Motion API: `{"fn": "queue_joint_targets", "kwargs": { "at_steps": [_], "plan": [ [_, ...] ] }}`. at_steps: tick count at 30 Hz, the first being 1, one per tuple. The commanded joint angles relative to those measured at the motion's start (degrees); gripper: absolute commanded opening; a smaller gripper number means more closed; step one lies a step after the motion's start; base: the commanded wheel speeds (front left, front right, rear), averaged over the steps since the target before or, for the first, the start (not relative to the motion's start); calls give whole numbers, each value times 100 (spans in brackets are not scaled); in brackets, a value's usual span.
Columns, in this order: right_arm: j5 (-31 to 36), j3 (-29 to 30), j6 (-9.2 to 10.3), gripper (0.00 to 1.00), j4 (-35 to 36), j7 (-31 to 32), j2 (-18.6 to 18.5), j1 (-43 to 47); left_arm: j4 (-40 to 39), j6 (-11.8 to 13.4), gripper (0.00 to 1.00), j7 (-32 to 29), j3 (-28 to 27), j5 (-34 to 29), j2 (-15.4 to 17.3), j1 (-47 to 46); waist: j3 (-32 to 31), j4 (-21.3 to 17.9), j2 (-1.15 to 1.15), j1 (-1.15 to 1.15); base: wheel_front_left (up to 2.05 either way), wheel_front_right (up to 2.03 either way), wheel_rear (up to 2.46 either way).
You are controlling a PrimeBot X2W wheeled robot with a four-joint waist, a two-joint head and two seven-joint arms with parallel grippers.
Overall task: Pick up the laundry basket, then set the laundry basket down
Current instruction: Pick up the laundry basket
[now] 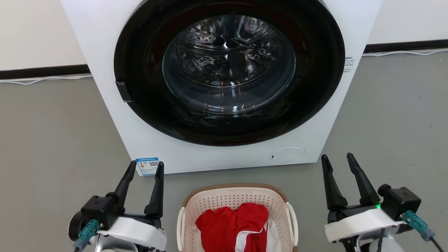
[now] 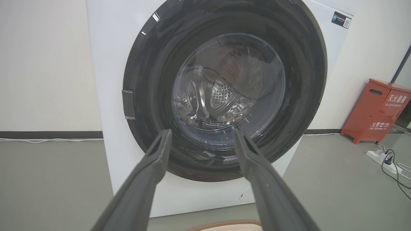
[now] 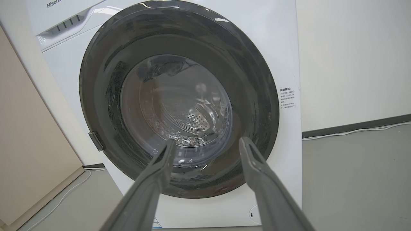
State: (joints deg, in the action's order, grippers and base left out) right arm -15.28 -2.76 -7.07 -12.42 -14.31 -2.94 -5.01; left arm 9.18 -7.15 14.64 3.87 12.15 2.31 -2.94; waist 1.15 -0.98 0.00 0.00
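grey floor (image 1: pixel 52 140) flanks the laundry basket (image 1: pixel 232 187), left hand (image 1: pixel 147 163) and right hand (image 1: pixel 337 155) spread wide beside it.

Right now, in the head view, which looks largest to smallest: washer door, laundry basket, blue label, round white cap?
1. washer door
2. laundry basket, partly cut off below
3. round white cap and blue label: look alike, unranked

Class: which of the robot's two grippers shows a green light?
The right gripper: a green light glows at the base of its fingers. The left gripper has a dark, unlit base.
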Motion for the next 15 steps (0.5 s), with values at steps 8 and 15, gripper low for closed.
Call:
{"fn": "queue_joint_targets", "kwargs": {
  "at_steps": [8,15],
  "plan": [
    [70,-115,-42,100,95,-69,6,-262,-66,-34,100,36,-154,80,57,-326,191,-70,0,0,0,0,0],
    [100,-78,-42,100,25,-69,6,-335,-7,-34,100,36,-158,120,57,-419,507,-115,0,0,0,0,0]
  ]
}}
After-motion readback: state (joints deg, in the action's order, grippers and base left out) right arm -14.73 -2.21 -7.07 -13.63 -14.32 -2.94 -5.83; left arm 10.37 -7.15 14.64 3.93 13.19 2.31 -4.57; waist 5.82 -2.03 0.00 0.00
